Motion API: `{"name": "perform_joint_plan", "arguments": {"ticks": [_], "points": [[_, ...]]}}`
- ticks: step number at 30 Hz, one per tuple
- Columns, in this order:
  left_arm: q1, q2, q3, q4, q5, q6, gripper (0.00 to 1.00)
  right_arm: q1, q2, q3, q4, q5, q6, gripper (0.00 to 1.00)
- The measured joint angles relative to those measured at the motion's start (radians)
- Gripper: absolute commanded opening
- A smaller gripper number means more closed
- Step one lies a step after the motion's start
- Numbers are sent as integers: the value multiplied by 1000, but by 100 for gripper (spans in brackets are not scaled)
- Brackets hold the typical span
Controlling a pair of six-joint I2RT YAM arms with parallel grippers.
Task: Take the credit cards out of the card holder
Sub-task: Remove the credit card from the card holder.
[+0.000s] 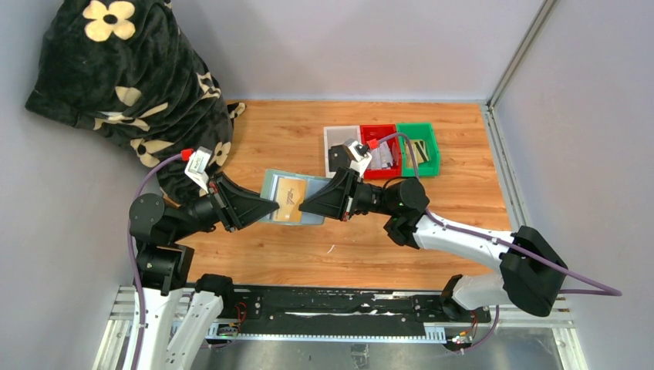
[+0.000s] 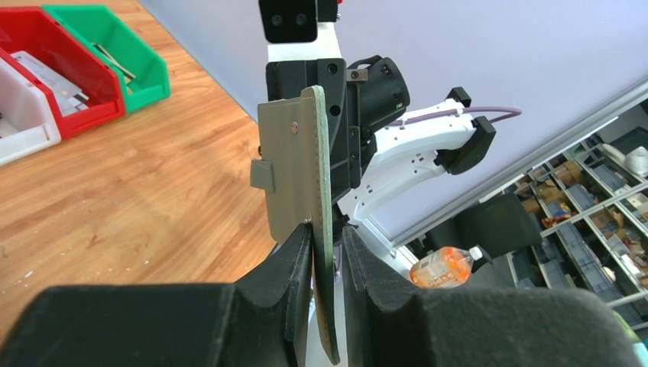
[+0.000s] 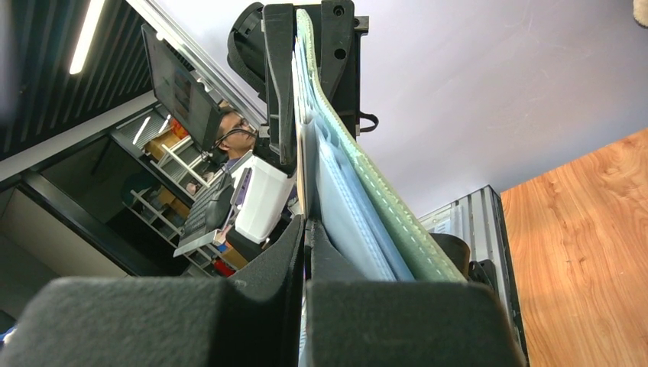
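Count: I've got one card holder [image 1: 273,182], one credit card [image 1: 291,197] in sight, two grippers, three bins and one blanket.
Blanket [image 1: 131,77]: well to the left of the card holder. It's black with cream flowers, heaped in the back corner and spilling onto the table [image 1: 293,254].
Left gripper [image 1: 271,206]: on the card holder's left edge. Through its wrist camera the holder runs edge-on between the fingers [image 2: 299,283]. One finger sits against it and there's a sliver of a gap on the other side, so I cannot tell whether it pinches or just stands around it.
Card holder: open, up off the table, strung between the two grippers with its pale pockets facing the overhead camera. The closing tab [image 2: 262,174] pokes out from the green outer face.
Credit card: tan-gold, lying on the card holder's inner face and reaching just beside the right gripper's tip.
Right gripper [image 1: 305,205]: on the card holder's right edge, clenched tight, fingers meeting on a thin pale layer inside. I cannot tell whether that's a card or a pocket lip.
Bins: behind and to the right of the card holder, a touching row of white bin [image 1: 342,129], red bin [image 1: 379,128] and green bin [image 1: 416,127].
In the way: the right arm's wrist crosses in front of the white and red bins and hides part of them.
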Motion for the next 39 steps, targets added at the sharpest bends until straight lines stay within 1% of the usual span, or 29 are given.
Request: {"name": "perform_joint_plan", "arguments": {"ticks": [2, 5, 19, 30, 33, 34, 39], "points": [[0, 0, 0, 0, 0, 0, 17, 0, 0, -1, 2, 0, 5, 0], [0, 0, 0, 0, 0, -3, 14, 0, 0, -6, 12, 0, 14, 0], [0, 0, 0, -1, -5, -14, 12, 16, -2, -74, 104, 59, 31, 0], [0, 0, 0, -9, -27, -13, 0, 30, -26, -126, 137, 121, 28, 0], [0, -1, 0, -9, -36, -14, 0, 30, -32, -128, 136, 123, 23, 0], [0, -1, 0, -9, -39, -13, 0, 30, -32, -128, 135, 124, 22, 2], [0, -6, 0, -8, -53, -13, 0, 30, -32, -124, 122, 123, 15, 25]]}}
